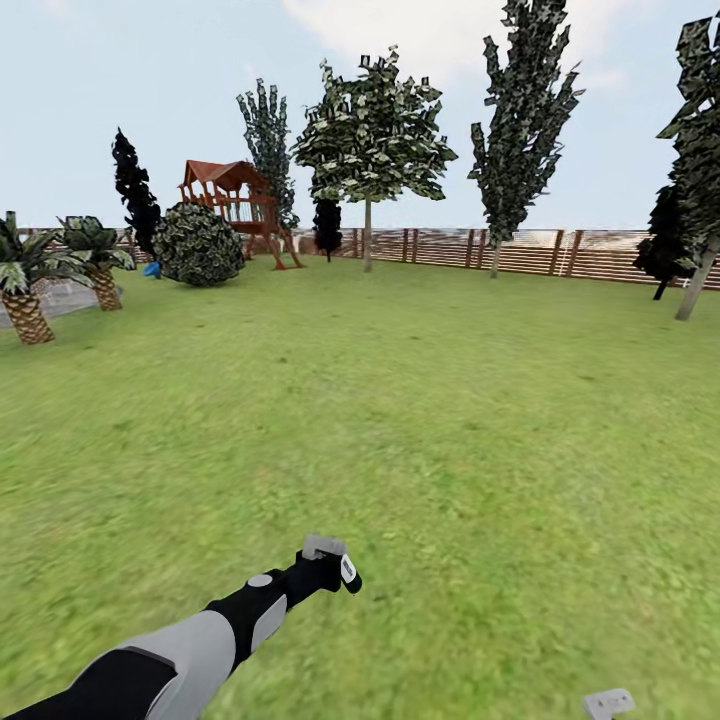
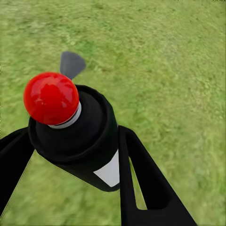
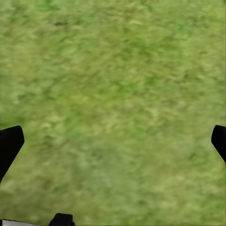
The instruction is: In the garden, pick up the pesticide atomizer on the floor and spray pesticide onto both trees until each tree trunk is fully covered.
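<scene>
Grass of the wide green lawn [image 1: 420, 400] runs open and unobstructed to the brown slatted wooden fence [image 1: 520, 250], where the nearest flat-crowned tree with its thin bare grey-brown trunk [image 1: 367, 235] stands well ahead and slightly right of the outstretched left arm. The left gripper [image 2: 70, 155] is clamped around the small dark pesticide atomizer with white label and red spot [image 2: 80, 136], long axis roughly upright. The right gripper [image 3: 113, 146] hangs spread and empty over grass, so the left arm should spray.
</scene>
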